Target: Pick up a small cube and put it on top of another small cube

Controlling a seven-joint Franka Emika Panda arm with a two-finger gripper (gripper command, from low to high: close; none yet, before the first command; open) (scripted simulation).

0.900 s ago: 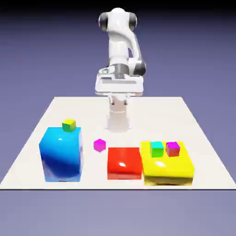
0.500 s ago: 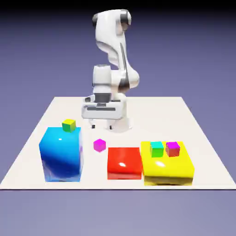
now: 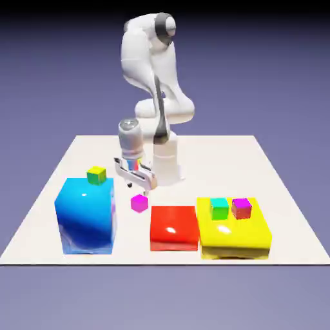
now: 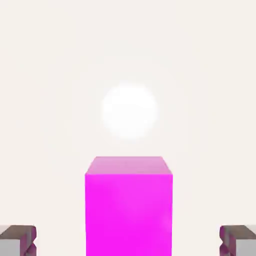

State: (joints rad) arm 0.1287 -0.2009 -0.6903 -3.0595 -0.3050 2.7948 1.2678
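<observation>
magenta-pink cube [image 4: 129,215] — on the pale surface [image 3: 213,167], between the fingers [image 4: 128,241] as the hand view looks down, touching neither; the fingers are spread wide, holding nothing — blue block [image 3: 87,216] off to the exterior view's left.

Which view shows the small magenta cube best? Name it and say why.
The hand view: the small magenta cube appears large there, between the open gripper's fingertips, though the bottom edge cuts it off. The exterior view shows it whole but small, on the table between the blue block and red block.

Two small cubes [image 3: 231,209] on wide block [image 3: 233,233]
</observation>
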